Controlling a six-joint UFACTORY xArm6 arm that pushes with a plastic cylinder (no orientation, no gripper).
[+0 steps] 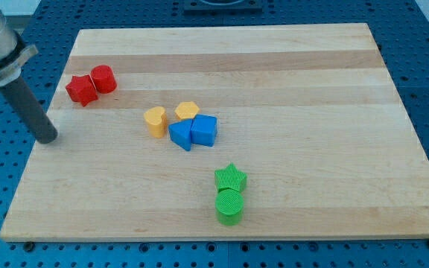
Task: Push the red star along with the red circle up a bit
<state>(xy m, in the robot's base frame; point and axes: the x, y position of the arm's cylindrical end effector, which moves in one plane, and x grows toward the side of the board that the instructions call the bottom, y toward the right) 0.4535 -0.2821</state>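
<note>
1. Green circle [229, 206] is sitting nearest the view's bottom, touching the green star [231, 178] just above it; both are lying well apart from the task's blocks.
2. Red star [81, 89] and red circle [103, 79] are resting touching each other near the counter [311, 89]'s upper left corner, the circle on the star's upper right.
3. My tip [48, 138] is standing below and to the left of the red star, apart from it, touching no block.
4. Risk, as I am judging it: pushing from this offset is likely striking only the star's left side, splitting the pair or sliding them rightward rather than up.
5. Further risk: the pair is lying near the counter's top and left edges, so an overlong push could be running them off.
6. Yellow blocks [155, 120] and blue blocks [194, 132] are clustering mid-counter, away from the likely path.
7. Gripper: none fitted; the rod is holding nothing.
</note>
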